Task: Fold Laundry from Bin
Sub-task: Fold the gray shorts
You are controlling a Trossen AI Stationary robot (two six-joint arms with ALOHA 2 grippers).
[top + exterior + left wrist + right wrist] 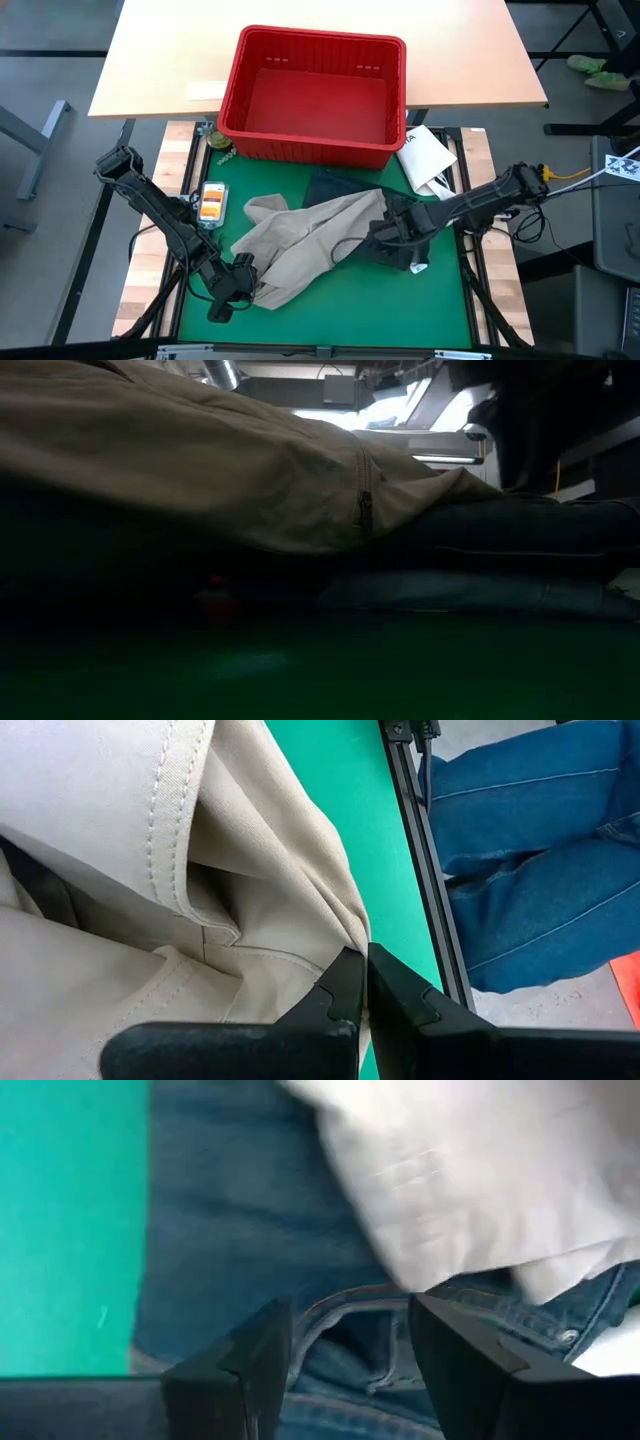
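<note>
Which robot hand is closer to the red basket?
The right hand. It sits over the jeans, not far below the red basket. The left hand pinches the tan trousers near the table's front edge.

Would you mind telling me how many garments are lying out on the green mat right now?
2: the tan khaki trousers across the mat's middle, and the dark blue denim jeans partly under them, toward the bin. More could be hidden underneath.

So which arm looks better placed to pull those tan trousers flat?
The left. Its claw is shut on the trousers' edge, near the mat's front. The right claw hangs open over the jeans.
</note>
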